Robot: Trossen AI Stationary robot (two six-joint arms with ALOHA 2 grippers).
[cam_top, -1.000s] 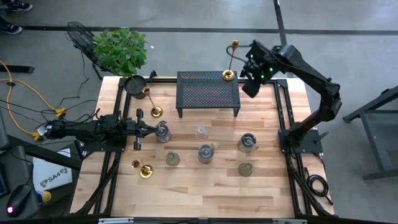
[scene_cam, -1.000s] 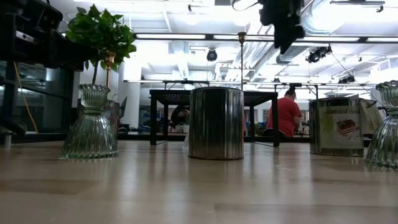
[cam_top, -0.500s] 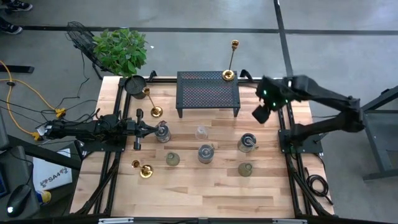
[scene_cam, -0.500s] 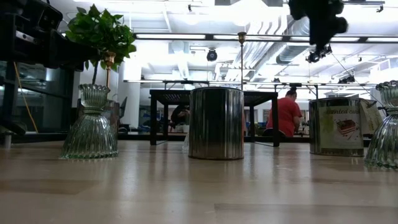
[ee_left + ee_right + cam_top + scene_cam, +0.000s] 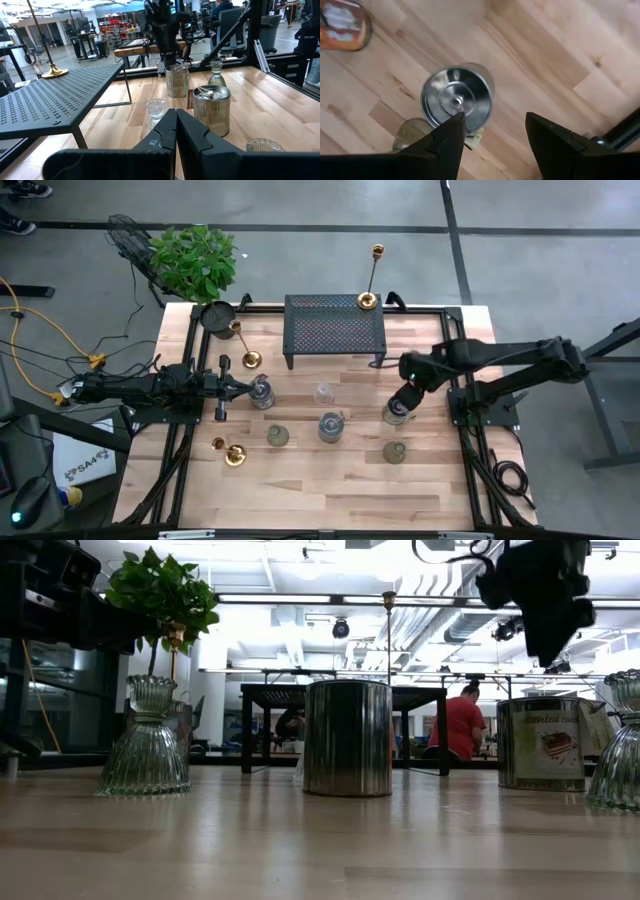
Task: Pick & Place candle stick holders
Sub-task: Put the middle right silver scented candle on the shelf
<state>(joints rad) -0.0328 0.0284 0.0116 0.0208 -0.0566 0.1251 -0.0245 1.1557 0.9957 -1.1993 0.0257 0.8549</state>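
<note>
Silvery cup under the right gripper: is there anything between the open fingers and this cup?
Nothing visible. The right gripper hangs open above the silvery cup, with only air between. A greenish glass cup stands beside it, apart.

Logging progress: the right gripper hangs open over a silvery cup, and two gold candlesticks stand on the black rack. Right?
Not quite. The high view shows only one gold candlestick on the black rack. The right gripper does hang open over the silvery cup.

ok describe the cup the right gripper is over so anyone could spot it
Start at the black rack and go toward the table's right side, under the open right gripper. The silvery cup there is a shiny metal tin, unlike the greenish glass cup nearby.
</note>
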